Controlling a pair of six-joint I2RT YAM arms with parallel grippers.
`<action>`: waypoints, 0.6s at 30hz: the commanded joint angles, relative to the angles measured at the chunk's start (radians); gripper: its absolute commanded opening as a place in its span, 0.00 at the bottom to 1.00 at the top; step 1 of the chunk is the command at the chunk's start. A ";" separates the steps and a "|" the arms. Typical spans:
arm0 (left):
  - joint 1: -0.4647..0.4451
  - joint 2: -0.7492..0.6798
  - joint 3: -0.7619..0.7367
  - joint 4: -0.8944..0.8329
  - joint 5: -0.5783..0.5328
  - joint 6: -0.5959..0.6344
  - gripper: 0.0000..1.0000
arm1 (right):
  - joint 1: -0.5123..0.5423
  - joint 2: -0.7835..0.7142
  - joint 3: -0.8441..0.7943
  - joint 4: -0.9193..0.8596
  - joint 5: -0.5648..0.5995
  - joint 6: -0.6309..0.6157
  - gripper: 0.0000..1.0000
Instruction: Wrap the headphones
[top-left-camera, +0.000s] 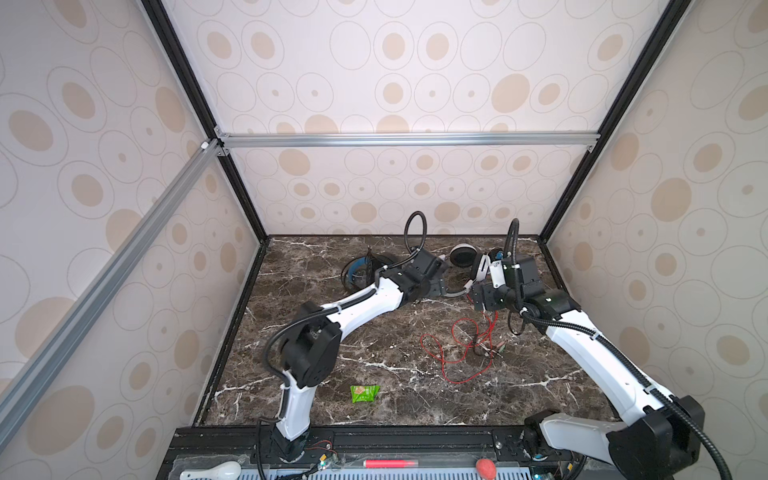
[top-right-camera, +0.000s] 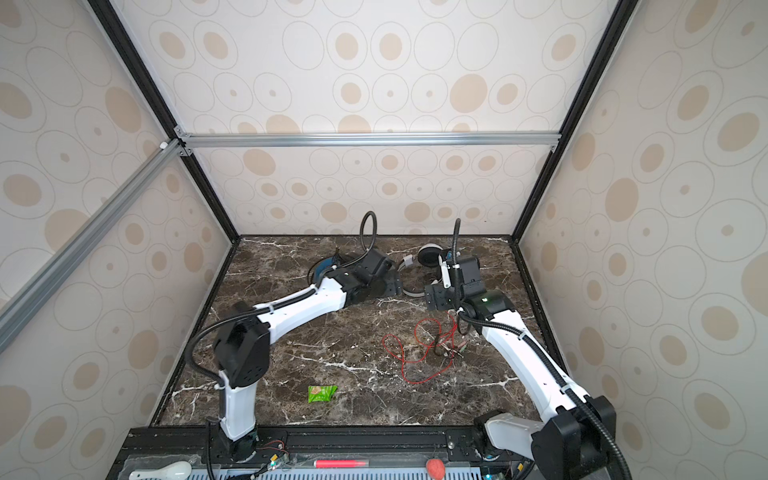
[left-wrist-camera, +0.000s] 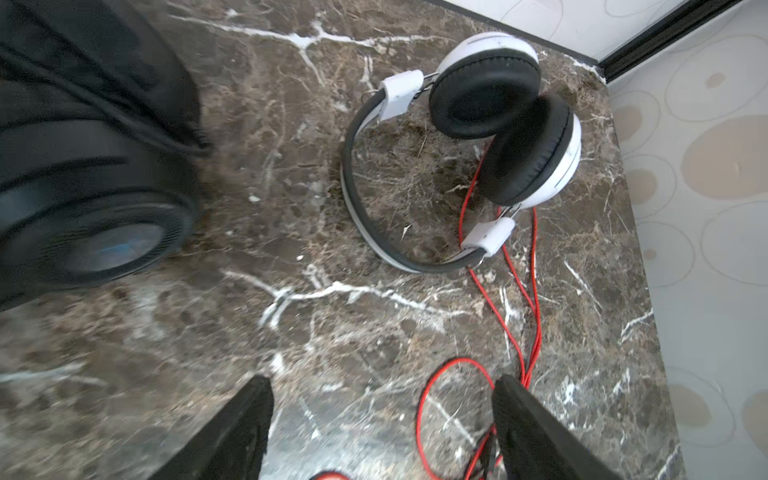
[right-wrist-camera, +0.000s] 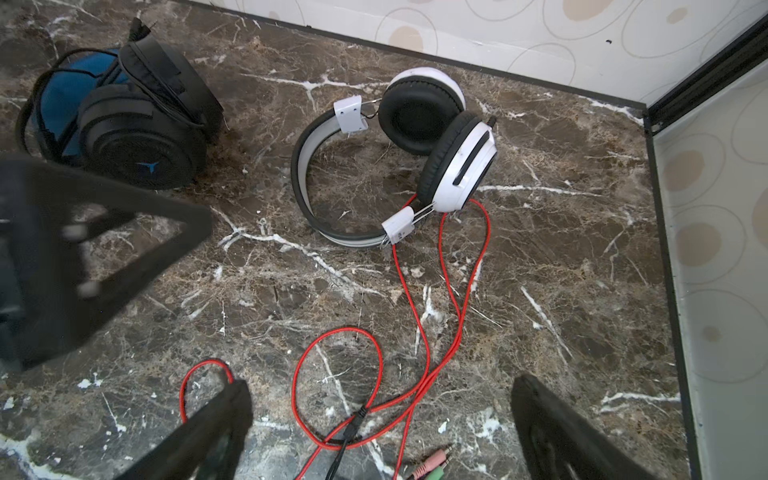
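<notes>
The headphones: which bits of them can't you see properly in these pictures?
- Black headset: in both top views the left arm covers most of it; in the left wrist view it is blurred and cut by the edge.
- White headset: in both top views the right arm covers part.
- Red cable: its near end runs off the right wrist view's edge; its plugs are too small in the top views.

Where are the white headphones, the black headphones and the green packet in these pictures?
white headphones (right-wrist-camera: 465, 166): right wrist view, on the white shell of one earcup.
black headphones (right-wrist-camera: 141, 143): right wrist view, on the outer face of one earcup.
green packet (top-left-camera: 365, 393): in a top view, on the middle of the wrapper.
</notes>
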 joint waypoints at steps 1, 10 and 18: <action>-0.001 0.116 0.170 -0.076 -0.007 -0.087 0.84 | -0.003 -0.044 -0.020 0.010 -0.017 0.023 1.00; 0.017 0.430 0.511 -0.197 0.023 -0.172 0.78 | -0.034 -0.070 -0.022 -0.029 -0.017 0.006 1.00; 0.046 0.466 0.489 -0.156 0.035 -0.207 0.75 | -0.041 -0.053 -0.018 -0.030 -0.023 -0.016 1.00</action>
